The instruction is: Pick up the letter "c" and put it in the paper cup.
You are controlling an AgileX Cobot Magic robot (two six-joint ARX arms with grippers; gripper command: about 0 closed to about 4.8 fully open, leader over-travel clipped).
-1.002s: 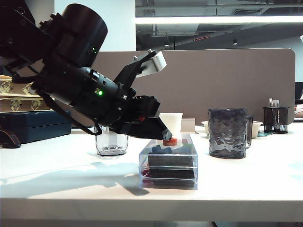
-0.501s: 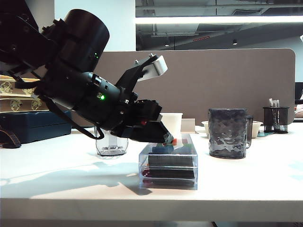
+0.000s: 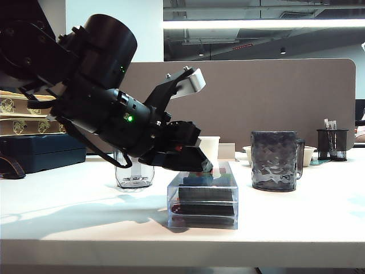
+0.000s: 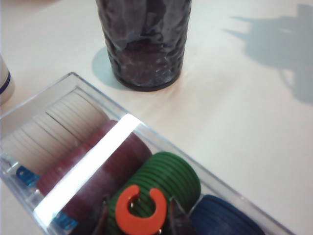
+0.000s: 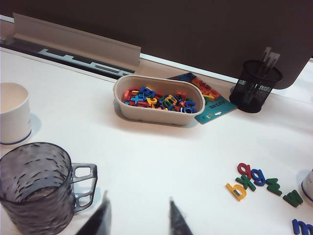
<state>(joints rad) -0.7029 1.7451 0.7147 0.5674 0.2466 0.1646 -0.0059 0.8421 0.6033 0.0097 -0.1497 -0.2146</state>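
- The left gripper (image 4: 138, 218) hangs low over a clear plastic case (image 3: 203, 197) of poker chips at the middle of the white table (image 3: 85, 222), its jaws spread and set on either side of the letter "c" (image 4: 141, 210).
- The red letter lies flat on the case lid, above the green chip stack (image 4: 171, 183), gap facing up toward the dark textured mug (image 4: 144, 41) in the wrist view; nothing is gripped yet.
- In the exterior view the arm's fingertips hide the letter, so contact cannot be read there.
- The paper cup (image 3: 206, 149) stands upright just behind the case, partly screened by the arm; the right wrist view shows it beside the mug (image 5: 41, 188), empty as far as can be seen.
- The right gripper (image 5: 139, 218) hovers released above the table near the mug, away from the work, with a beige tray of coloured letters (image 5: 159, 100) and loose letters (image 5: 259, 183) beyond.
- The step in hand looks like the final approach to the pick.
- The next move probably calls for squeezing the jaws squarely on the letter's sides without skidding it off the smooth lid, then lifting clear and carrying it back over the cup's rim.
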